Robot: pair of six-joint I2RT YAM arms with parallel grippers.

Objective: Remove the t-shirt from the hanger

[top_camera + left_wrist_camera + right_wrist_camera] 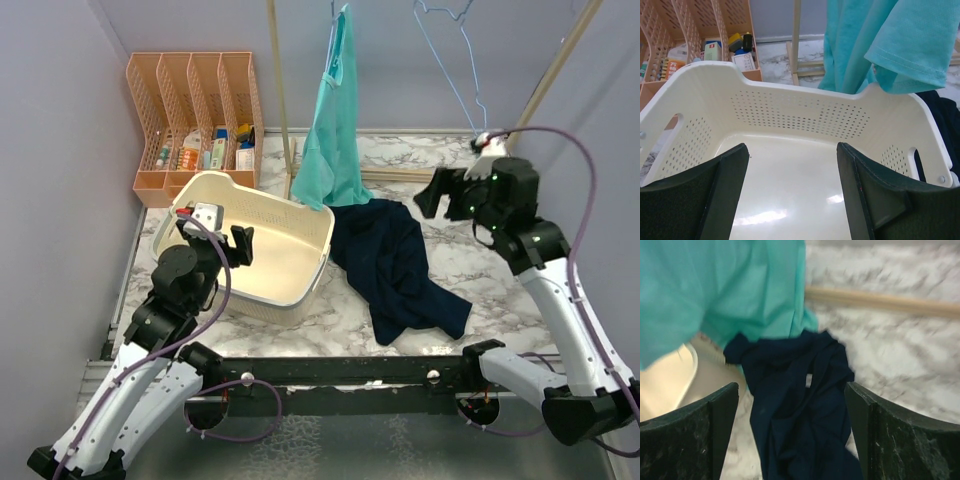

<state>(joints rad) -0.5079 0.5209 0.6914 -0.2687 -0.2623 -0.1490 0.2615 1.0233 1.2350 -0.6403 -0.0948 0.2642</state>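
The basket (280, 212) sits left on the table (485, 250), crumpled garment (395, 262) just right of it, hanging t-shirt (335, 140) behind both

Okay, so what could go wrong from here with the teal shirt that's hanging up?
The teal t-shirt hangs right next to the navy t-shirt, so the open right claw might snag the wrong garment. Pulling hard could also tip the wooden rack or swing the empty wire hanger nearby.

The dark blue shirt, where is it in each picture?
Top external: the dark blue shirt lies crumpled in the middle, right of the white basket.
Left wrist: only a dark sliver at the right edge, behind the basket.
Right wrist: fills the middle and bottom.
Shared landmark: the hanging teal shirt, above it in every view.
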